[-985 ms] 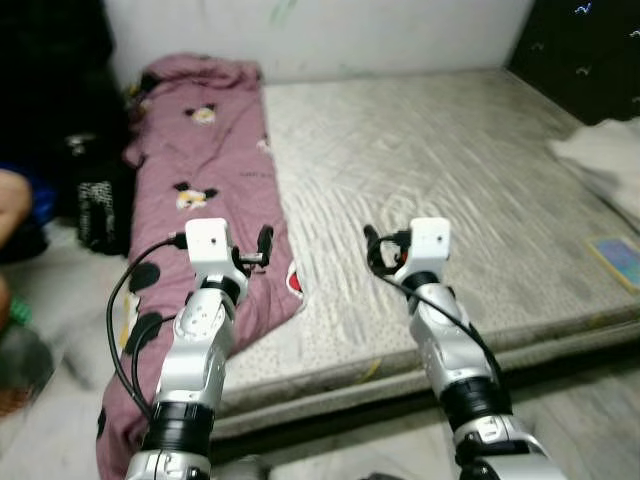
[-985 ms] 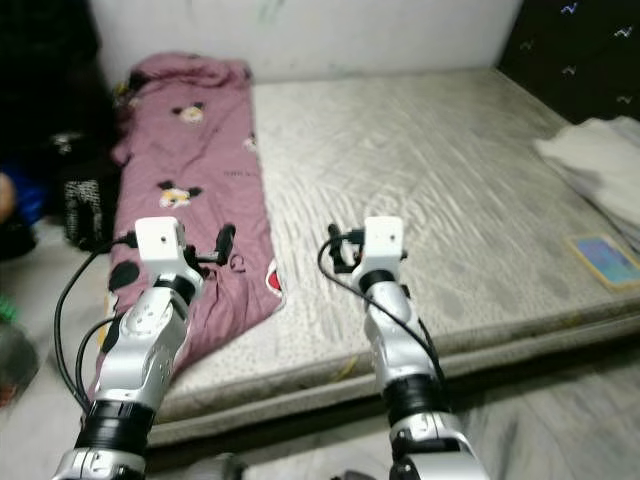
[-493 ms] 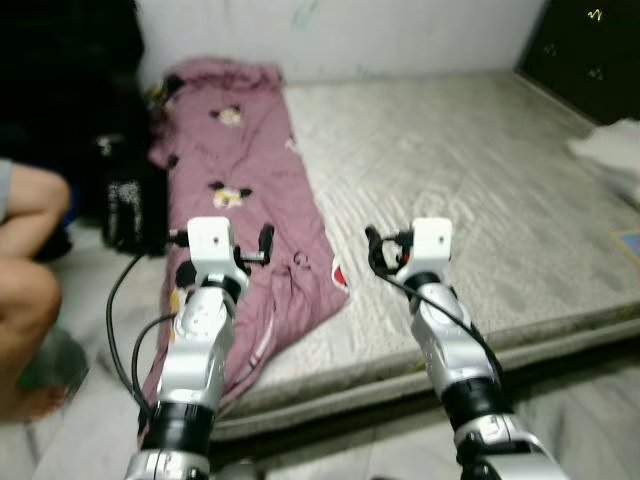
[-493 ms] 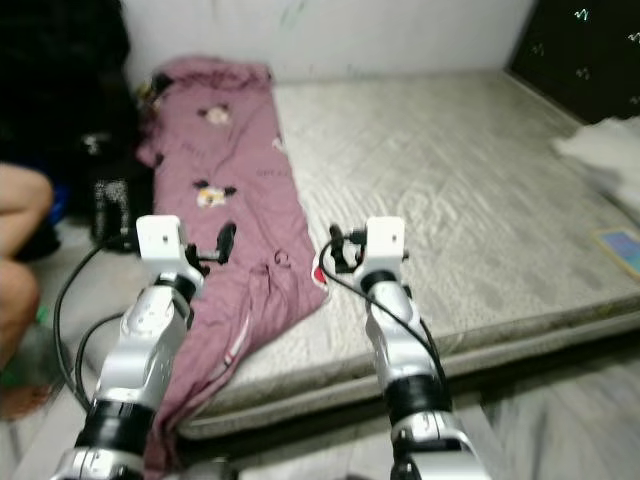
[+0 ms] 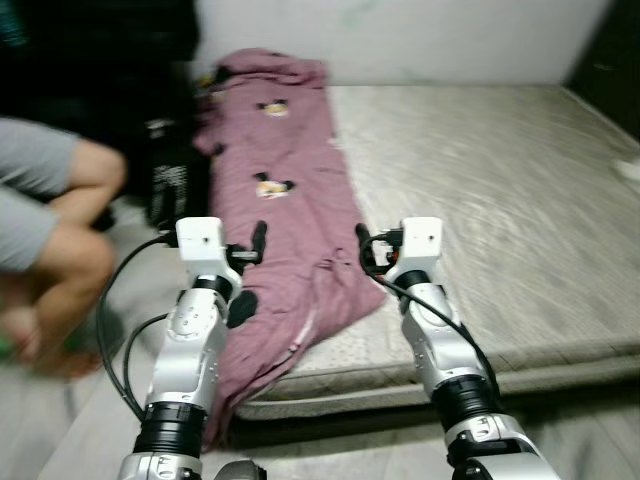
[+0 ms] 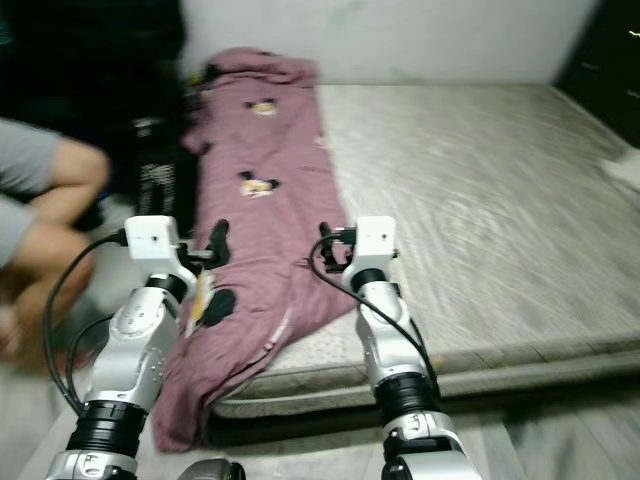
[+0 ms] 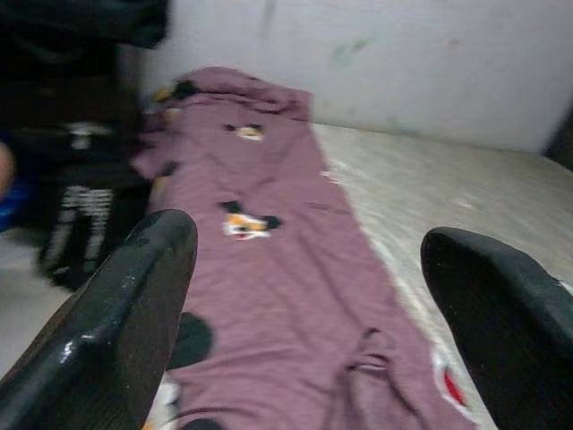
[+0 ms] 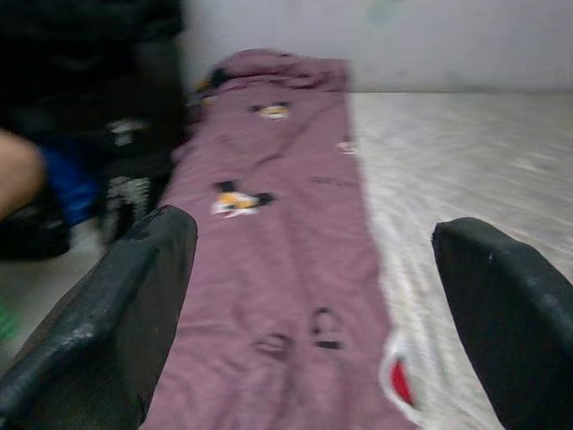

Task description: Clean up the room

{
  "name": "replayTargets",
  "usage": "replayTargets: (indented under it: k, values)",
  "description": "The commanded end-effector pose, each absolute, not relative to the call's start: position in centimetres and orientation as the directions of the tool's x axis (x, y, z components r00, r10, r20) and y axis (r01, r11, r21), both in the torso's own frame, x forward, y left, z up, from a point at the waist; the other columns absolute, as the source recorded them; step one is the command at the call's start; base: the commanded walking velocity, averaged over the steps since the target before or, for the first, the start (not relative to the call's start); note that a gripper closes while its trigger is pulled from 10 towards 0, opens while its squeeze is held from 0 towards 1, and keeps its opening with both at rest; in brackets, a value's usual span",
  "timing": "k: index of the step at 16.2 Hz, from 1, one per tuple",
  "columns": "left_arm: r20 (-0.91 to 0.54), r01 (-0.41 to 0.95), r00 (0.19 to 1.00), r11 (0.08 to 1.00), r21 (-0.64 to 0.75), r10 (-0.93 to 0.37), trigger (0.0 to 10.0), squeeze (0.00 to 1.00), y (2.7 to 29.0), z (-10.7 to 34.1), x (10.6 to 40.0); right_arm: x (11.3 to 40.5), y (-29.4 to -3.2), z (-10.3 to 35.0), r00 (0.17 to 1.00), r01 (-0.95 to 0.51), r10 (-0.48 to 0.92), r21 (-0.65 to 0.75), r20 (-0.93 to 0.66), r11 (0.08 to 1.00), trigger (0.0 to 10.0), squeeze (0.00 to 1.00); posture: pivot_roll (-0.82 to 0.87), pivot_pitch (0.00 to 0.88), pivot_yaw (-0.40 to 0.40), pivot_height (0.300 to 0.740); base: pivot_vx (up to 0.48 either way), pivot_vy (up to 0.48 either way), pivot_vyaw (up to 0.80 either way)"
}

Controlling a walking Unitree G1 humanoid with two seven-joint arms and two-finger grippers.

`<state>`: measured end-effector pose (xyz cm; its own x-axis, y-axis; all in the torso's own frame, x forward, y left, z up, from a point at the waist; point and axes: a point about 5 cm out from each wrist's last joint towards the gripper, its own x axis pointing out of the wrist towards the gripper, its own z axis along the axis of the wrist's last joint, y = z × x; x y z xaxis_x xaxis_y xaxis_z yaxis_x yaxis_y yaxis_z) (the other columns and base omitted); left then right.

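Two grippers, left (image 7: 304,305) and right (image 8: 313,313), hang spread and empty above the blanket (image 5: 290,200), approaching; next, probably grasp its near end.

A long purple blanket (image 6: 262,240) with little cartoon faces lies along the left side of a grey mattress (image 6: 480,210). Its near end hangs over the mattress edge toward the floor. Both silver arms reach forward, and the left hand (image 6: 217,243) and the right hand (image 6: 325,246) are held up above the blanket. A person's bent legs (image 6: 45,215) are at the far left, beside a black bag (image 6: 155,180). A white wall (image 6: 400,40) stands behind the bed.
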<state>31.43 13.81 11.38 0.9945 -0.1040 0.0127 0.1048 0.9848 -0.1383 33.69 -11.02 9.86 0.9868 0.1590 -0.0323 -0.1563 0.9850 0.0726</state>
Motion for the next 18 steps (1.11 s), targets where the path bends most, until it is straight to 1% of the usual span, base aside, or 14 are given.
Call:
replayTargets:
  k: [1, 2, 6, 8, 10, 14, 16, 18]
  values:
    - [0.025, 0.119, 0.993, 0.983, -0.141, -0.116, 10.0, 0.00, 13.60, 11.74, 31.46, 33.97, -11.22, 10.38, 0.988, -0.154, 0.155, 0.064, -0.015, 0.986, 10.0, 0.00, 0.04, 0.000, -0.029, 0.740, 0.000, 0.000, 0.69]
    - [0.025, 0.119, 0.993, 0.983, -0.141, -0.117, 10.0, 0.00, 13.61, 11.74, 31.47, 33.98, -11.22, 10.38, 0.988, -0.153, 0.154, 0.064, -0.015, 0.986, 10.0, 0.00, 0.04, 0.000, -0.029, 0.740, 0.000, 0.000, 0.69]
    - [0.036, 0.137, 0.990, 0.978, -0.157, -0.133, 10.0, 0.00, 13.50, 11.92, 31.45, 34.08, -11.40, 10.33, 0.990, -0.135, 0.137, 0.070, -0.023, 0.988, 10.0, 0.00, 0.04, 0.000, -0.028, 0.740, 0.000, 0.000, 0.00]
    - [0.040, 0.140, 0.990, 0.977, -0.161, -0.135, 10.0, 0.00, 13.48, 11.96, 31.48, 34.12, -11.46, 10.31, 0.991, -0.132, 0.135, 0.073, -0.026, 0.989, 10.0, 0.00, 0.04, 0.000, -0.029, 0.740, 0.251, 0.000, 0.00]
    - [0.044, 0.149, 0.989, 0.975, -0.164, -0.143, 10.0, 0.00, 13.41, 12.00, 31.45, 34.14, -11.50, 10.30, 0.991, -0.131, 0.133, 0.075, -0.027, 0.989, 10.0, 0.00, 0.04, 0.000, -0.029, 0.740, 0.399, 0.000, -0.64]
    - [0.050, 0.156, 0.988, 0.972, -0.178, -0.149, 10.0, 0.00, 13.31, 12.03, 31.41, 34.16, -11.53, 10.32, 0.991, -0.131, 0.133, 0.072, -0.025, 0.989, 10.0, 0.00, 0.04, 0.000, -0.030, 0.740, 0.406, 0.000, 0.00]
    - [0.051, 0.145, 0.989, 0.977, -0.155, -0.138, 10.0, 0.00, 13.05, 12.14, 31.40, 34.27, -11.56, 10.44, 0.991, -0.129, 0.131, 0.076, -0.023, 0.989, 10.0, 0.00, 0.04, 0.000, -0.025, 0.740, 0.000, 0.000, 0.00]
    - [0.044, 0.128, 0.992, 0.978, -0.163, -0.122, 10.0, 0.00, 13.17, 12.00, 31.40, 34.24, -11.60, 10.51, 0.993, -0.118, 0.120, 0.083, -0.018, 0.990, 10.0, 0.00, 0.03, 0.000, -0.014, 0.740, 0.000, 0.000, 0.00]
